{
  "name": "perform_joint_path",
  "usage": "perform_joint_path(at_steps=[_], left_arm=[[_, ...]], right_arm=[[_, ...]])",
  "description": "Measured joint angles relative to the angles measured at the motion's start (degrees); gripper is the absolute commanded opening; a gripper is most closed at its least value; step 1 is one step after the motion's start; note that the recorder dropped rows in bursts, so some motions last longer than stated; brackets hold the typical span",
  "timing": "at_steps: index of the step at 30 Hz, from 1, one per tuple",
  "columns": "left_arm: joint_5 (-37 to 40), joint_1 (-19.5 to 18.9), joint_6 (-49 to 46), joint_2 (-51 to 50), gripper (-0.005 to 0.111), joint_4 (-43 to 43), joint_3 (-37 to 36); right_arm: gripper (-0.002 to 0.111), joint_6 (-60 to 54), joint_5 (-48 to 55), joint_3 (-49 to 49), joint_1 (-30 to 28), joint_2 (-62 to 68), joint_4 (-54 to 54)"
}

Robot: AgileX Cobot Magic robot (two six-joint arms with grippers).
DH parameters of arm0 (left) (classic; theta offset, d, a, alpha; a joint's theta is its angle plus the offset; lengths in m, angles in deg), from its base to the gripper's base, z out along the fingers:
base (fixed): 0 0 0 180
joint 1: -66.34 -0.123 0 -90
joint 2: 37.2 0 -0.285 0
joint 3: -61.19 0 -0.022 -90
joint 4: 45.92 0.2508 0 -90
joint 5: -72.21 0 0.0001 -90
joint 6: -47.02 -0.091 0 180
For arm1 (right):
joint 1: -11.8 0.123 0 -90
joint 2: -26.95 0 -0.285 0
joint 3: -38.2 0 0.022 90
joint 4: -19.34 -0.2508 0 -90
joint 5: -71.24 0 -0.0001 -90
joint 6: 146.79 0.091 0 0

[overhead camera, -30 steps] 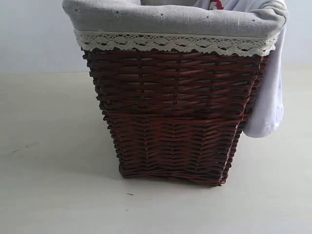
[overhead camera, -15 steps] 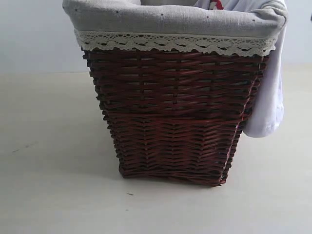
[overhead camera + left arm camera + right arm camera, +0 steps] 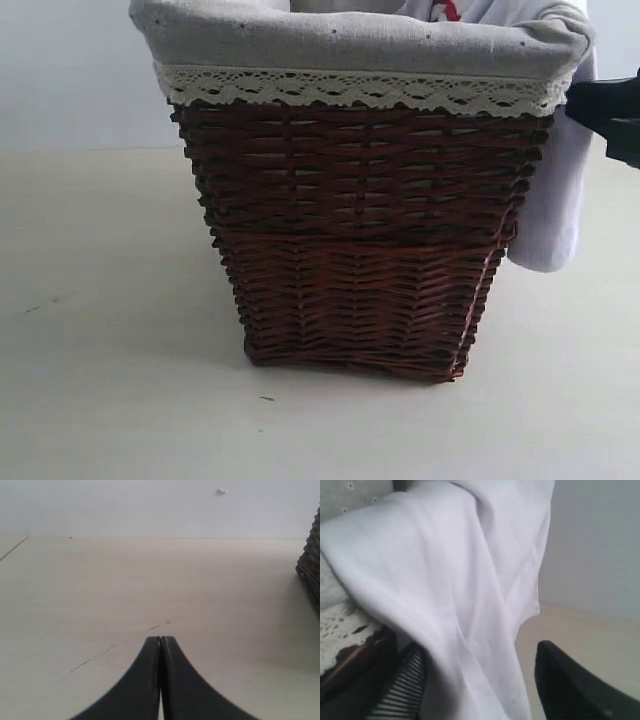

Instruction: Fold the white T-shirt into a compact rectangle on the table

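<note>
Basket (image 3: 350, 240) w/ T-shirt (image 3: 552, 222) over rim

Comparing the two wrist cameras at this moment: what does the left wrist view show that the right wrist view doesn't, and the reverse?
Only the left wrist view: the left gripper, jaws shut with nothing between them, over a wide stretch of table with a few dark specks.
Only the right wrist view: the white T-shirt draped over the grey liner and its lace trim, and the right gripper, jaws open either side of the hanging cloth.
Both: the pale table, the dark wicker basket and the plain wall behind.
</note>
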Motion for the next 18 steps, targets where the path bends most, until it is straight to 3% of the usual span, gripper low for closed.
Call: perform_joint_path(at_steps=[10, 14, 18], left_arm=[[0.00, 0.00, 0.00, 0.00, 0.000, 0.00, 0.00], [0.00, 0.00, 0.00, 0.00, 0.000, 0.00, 0.00], [0.00, 0.00, 0.00, 0.00, 0.000, 0.00, 0.00]], right_arm=[[0.000, -6.92, -8.30, 0.00, 0.00, 0.23, -4.57], [0.000, -12.22, -11.42, 0.00, 0.00, 0.23, -5.60], [0.000, -11.90, -7.20, 0.00, 0.00, 0.23, -5.70]])
